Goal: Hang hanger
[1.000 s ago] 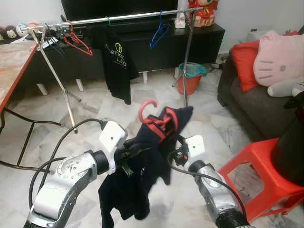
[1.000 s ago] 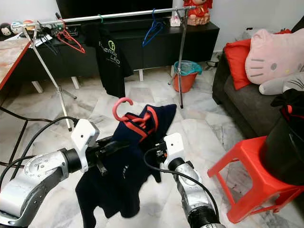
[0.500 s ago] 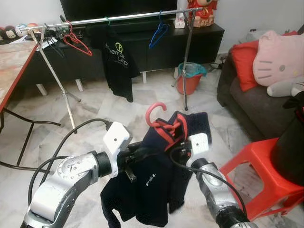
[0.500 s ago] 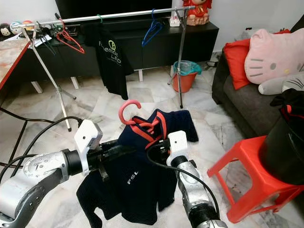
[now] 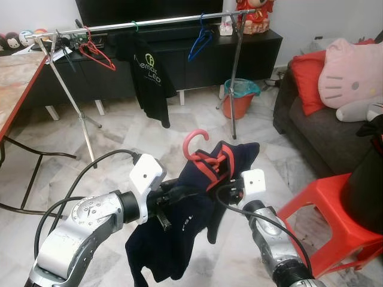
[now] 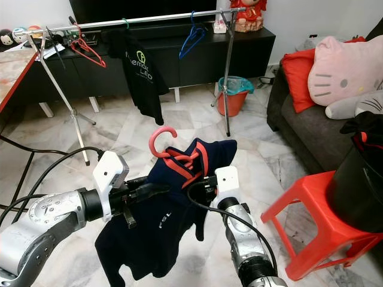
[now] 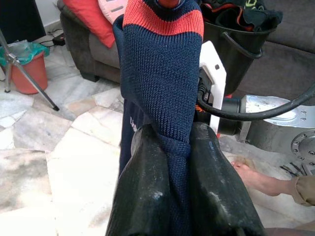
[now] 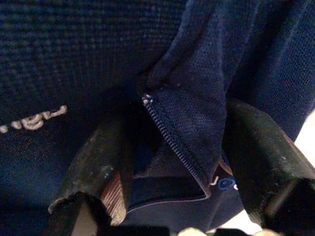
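Navy jacket [image 5: 179, 221] on your pink hanger [image 5: 197, 143]: left gripper [image 7: 170, 191] clenched on its fabric, right gripper [image 8: 172, 162] spread around a fold; orange bin [image 5: 239, 101] holds a teal liner.

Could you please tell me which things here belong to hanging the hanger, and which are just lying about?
Job: pink hanger, navy shirt, rail, left gripper, right gripper.

Lying about: red stool, orange bin, sofa, black T-shirt.

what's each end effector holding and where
Left end effector pinches the navy shirt by its knit collar. Right end effector straddles its fabric, not closed.
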You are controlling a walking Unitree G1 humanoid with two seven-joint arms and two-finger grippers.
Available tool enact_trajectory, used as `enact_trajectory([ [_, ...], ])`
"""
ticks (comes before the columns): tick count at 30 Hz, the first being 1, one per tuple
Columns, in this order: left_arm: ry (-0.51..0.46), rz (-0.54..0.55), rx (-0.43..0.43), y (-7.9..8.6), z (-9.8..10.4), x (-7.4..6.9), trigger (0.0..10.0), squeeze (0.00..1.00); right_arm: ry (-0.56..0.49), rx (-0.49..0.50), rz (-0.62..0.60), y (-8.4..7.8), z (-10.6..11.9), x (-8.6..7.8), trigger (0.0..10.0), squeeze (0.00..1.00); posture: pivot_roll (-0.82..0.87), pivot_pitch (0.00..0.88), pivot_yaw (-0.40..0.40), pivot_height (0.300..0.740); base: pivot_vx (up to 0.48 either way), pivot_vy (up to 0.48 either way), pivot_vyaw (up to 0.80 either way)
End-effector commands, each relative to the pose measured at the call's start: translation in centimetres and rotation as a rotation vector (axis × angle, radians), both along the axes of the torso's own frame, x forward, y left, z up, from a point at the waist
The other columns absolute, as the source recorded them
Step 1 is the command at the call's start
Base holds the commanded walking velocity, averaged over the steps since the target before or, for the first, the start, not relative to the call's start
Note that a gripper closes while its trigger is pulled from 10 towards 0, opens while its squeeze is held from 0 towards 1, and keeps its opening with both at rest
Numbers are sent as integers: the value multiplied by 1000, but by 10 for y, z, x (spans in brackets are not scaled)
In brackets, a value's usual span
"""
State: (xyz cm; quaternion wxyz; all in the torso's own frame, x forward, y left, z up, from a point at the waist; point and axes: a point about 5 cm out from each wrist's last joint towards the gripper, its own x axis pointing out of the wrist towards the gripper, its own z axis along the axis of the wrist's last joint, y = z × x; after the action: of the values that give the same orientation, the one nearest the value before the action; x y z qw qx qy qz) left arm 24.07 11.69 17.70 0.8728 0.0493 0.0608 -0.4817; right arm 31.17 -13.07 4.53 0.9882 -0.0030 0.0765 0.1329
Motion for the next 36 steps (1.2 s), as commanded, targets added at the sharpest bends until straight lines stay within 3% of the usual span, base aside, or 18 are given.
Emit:
enact_trajectory([
  [1, -28, -15, -6, -1, 6, -2, 10000, 0, -6, 0, -4, 1, 2, 3, 0, 0, 17, 32, 7, 740, 0, 0, 0],
  [36, -23, -12, -3, -1, 4, -2, 10000, 0, -5, -1, 12, 3, 1, 1, 0, 0, 17, 31, 6, 740, 0, 0, 0],
])
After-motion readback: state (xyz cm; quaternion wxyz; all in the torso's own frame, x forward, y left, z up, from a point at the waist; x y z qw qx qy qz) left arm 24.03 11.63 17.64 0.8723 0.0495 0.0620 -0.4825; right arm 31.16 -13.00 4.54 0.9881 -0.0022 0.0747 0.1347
